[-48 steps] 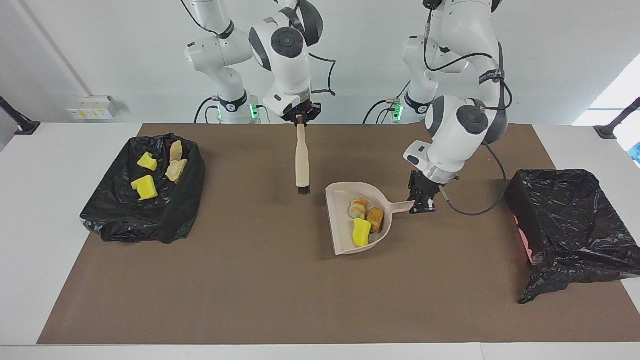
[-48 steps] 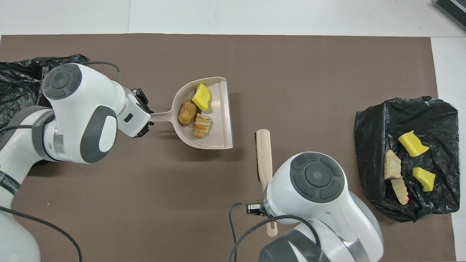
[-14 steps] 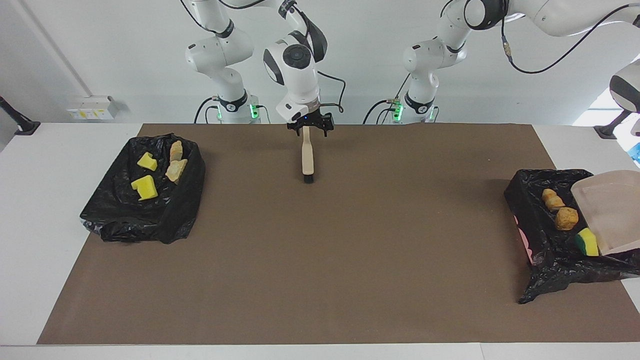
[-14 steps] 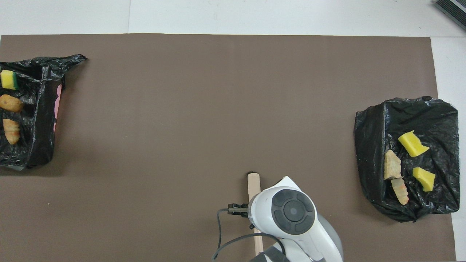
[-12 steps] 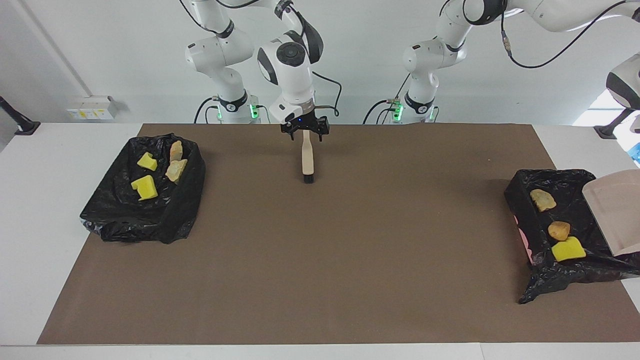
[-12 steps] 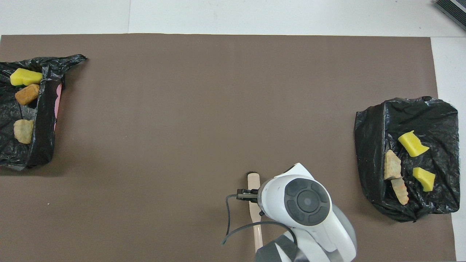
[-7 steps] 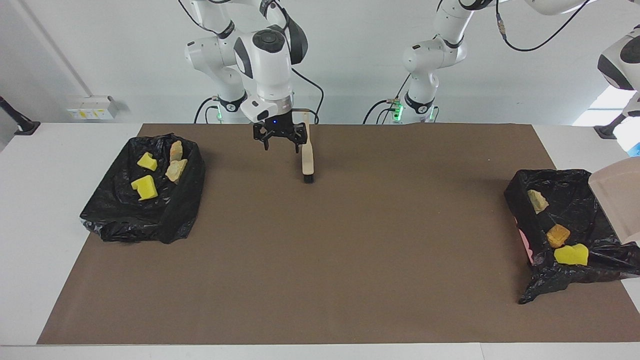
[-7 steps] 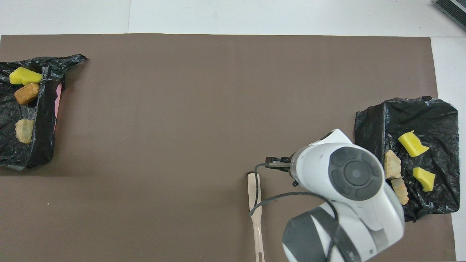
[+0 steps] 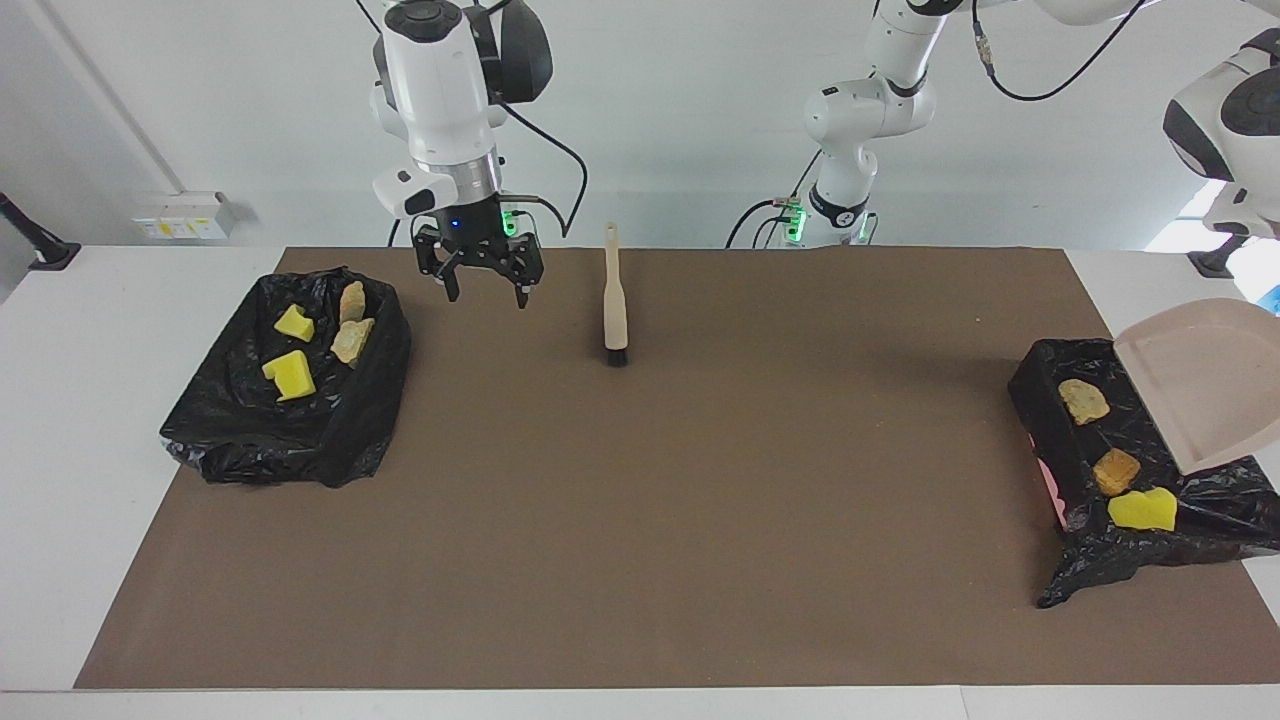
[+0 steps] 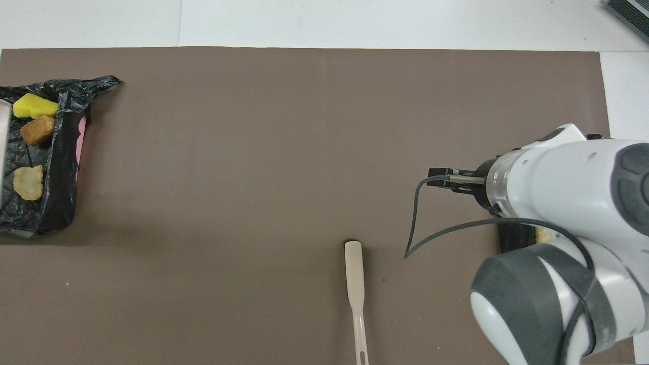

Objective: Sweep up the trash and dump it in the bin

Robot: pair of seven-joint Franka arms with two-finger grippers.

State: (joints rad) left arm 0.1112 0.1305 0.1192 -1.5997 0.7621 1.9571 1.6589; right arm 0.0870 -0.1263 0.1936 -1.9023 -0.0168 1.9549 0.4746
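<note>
The trash lies in two black-bagged bins. In the bin [image 9: 1120, 565] at the left arm's end are a tan lump [image 9: 1085, 400], a brown lump [image 9: 1116, 470] and a yellow sponge piece [image 9: 1143, 510]; the overhead view shows this bin [image 10: 58, 203] and its sponge [image 10: 34, 106] too. The beige dustpan [image 9: 1200, 385] hangs tilted and empty over it; its handle and my left gripper are out of frame. The beige brush [image 9: 615, 300] lies alone on the mat [image 10: 354, 274]. My right gripper [image 9: 483, 290] is open and empty, raised over the mat between the brush and the other bin.
The bin [image 9: 300, 450] at the right arm's end holds two yellow sponge chunks [image 9: 288, 375] and two tan lumps [image 9: 353, 340]. My right arm [image 10: 568, 213] covers most of it in the overhead view. A brown mat [image 9: 640, 520] covers the table.
The dustpan was carried to the bin at the left arm's end and its trash dropped in. My right gripper laid the brush down, opened, rose and moved toward the right arm's end.
</note>
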